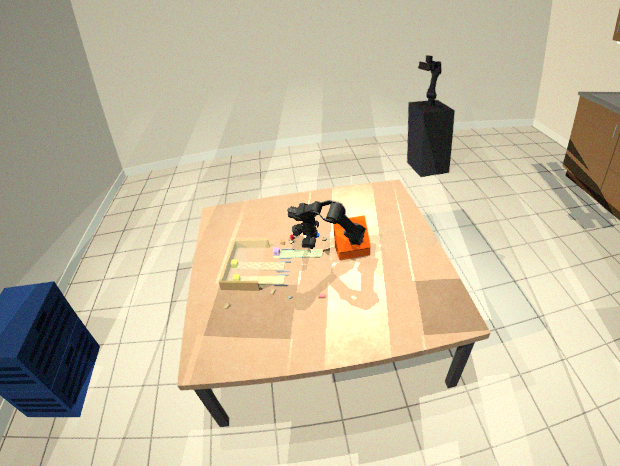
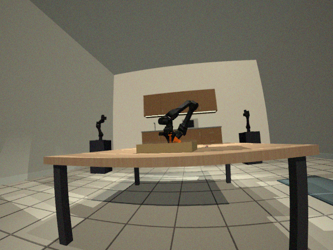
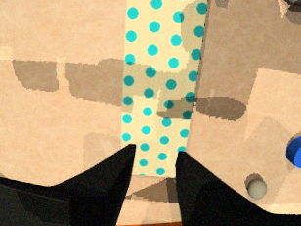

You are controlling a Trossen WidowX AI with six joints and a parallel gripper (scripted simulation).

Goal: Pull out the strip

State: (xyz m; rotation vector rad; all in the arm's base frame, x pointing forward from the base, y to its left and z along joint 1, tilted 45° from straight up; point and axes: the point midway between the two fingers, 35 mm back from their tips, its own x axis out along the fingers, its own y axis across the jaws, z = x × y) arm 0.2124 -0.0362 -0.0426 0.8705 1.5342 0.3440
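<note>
A pale yellow strip with turquoise dots (image 1: 300, 254) (image 3: 152, 50) lies flat, reaching out of the tray's open side toward the arm's base. A purple cube (image 1: 276, 251) is at its far end; no label can be read. Two yellow-green cubes, one (image 1: 234, 263) by a zigzag strip (image 1: 258, 265) and one (image 1: 236, 277) by a plain yellow strip (image 1: 268, 280), are deeper in the tray. My gripper (image 1: 308, 247) (image 3: 156, 154) points down over the dotted strip's near end, its fingers partly open with nothing held. The wrist view shows the strip's end between and beyond the fingertips.
The low wooden tray (image 1: 240, 286) (image 2: 164, 148) has walls on three sides. Thin dividers (image 1: 282, 271) run between the strips. Small bits lie around, including a blue piece (image 3: 294, 152), a grey ball (image 3: 257, 189) and a pink piece (image 1: 321, 296). The orange base (image 1: 353, 251) stands behind the gripper.
</note>
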